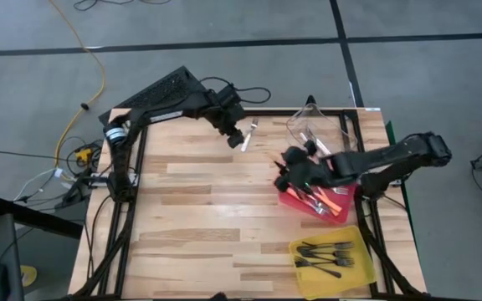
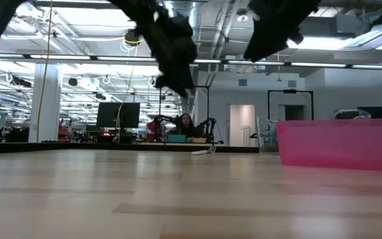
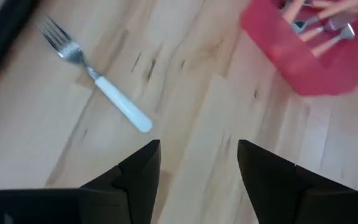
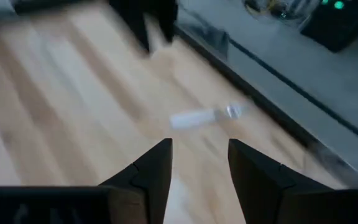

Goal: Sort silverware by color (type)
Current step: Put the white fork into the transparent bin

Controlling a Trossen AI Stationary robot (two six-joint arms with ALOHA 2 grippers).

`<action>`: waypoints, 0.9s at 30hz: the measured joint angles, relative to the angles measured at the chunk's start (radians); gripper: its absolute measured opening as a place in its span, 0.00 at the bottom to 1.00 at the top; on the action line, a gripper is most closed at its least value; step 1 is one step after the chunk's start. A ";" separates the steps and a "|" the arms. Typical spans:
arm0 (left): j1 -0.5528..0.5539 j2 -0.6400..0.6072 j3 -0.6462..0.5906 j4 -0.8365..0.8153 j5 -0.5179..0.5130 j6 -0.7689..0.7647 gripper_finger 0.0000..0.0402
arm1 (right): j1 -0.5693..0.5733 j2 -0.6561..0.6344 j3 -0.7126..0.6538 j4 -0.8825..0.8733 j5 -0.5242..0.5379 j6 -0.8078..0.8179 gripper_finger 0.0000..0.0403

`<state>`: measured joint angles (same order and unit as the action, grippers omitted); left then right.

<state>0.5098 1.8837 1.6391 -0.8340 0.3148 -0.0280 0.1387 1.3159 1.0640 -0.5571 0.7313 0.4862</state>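
One white-handled metal fork (image 3: 95,79) on pale planked wooden table (image 3: 185,112); tines splayed.

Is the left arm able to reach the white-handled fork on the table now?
Probably yes. The left gripper is open and empty, the fork lies alone on bare wood just ahead of it, and nothing stands between them. The right gripper is over by the red bin.
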 joint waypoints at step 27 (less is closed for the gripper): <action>-0.456 -0.677 -0.002 -0.259 -0.574 -0.123 0.49 | -0.457 0.637 0.486 -0.084 -0.565 -1.159 0.52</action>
<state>0.0542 1.2067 1.6367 -1.0934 -0.2592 -0.1506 -0.3186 1.9532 1.5495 -0.6411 0.1666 -0.6727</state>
